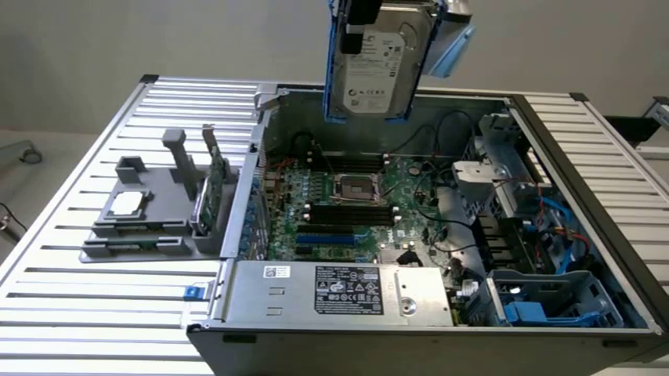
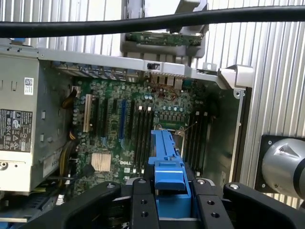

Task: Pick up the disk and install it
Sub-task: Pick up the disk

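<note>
Risks first. The disk point(image 1: 381, 74), a flat rectangular silver-grey metal hard drive with a white printed label in a blue plastic carrier, hangs in the air high over the open grey metal computer case point(image 1: 418, 352), above the middle of the case. The black two-fingered gripper point(image 2: 167, 191) is closed on it, a finger pressed to each side of the blue carrier. The hold appears to be on plastic at one end only, so a slip or a swing of the hanging weight is the main worry. A drop from here would land on the green motherboard point(image 1: 345, 196), with its upright memory sticks and socket. Loose black and blue cables point(image 1: 556, 219) crowd the case side at the exterior view's right, near the blue plastic drive cage point(image 1: 554, 301) in the case corner beside the power supply; a carrier corner could catch on them. Whether that cage is free inside I cannot tell, as it is half hidden. A thick black cable point(image 2: 143, 23) crosses before the wrist camera and might snag. Pose: gripper pointing down, disk upright on edge and slightly tilted, label facing the exterior view. The wrist view looks down along the carrier onto the motherboard. A grey plastic fixture point(image 1: 141, 215) stands on the slatted aluminium tabletop point(image 1: 74, 313), well apart from the disk.
</note>
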Action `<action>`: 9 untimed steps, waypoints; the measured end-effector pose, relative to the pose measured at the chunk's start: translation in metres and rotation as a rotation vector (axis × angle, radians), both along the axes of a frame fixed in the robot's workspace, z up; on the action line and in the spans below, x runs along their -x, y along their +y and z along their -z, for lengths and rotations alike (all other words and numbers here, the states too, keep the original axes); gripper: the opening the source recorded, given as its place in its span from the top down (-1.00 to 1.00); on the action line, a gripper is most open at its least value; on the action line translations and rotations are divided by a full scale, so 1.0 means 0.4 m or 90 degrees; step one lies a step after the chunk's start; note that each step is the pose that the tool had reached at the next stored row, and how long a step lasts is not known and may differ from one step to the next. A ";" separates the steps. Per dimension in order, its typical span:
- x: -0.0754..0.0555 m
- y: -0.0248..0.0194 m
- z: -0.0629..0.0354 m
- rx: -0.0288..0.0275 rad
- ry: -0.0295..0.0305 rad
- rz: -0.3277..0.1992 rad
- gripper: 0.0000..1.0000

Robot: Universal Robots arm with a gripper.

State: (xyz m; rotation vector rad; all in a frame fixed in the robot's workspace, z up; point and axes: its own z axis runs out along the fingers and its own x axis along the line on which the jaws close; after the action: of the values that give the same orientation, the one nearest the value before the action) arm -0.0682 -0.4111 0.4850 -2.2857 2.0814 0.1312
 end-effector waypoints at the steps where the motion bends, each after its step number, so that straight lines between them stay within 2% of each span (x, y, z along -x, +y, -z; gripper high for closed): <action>1: -0.009 -0.006 -0.002 -0.0011 0.0000 0.000 0.35; 9: -0.075 -0.047 -0.015 -0.0094 0.0000 0.000 0.35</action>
State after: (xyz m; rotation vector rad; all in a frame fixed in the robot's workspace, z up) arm -0.0383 -0.4298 0.4909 -2.2774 2.0734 0.1461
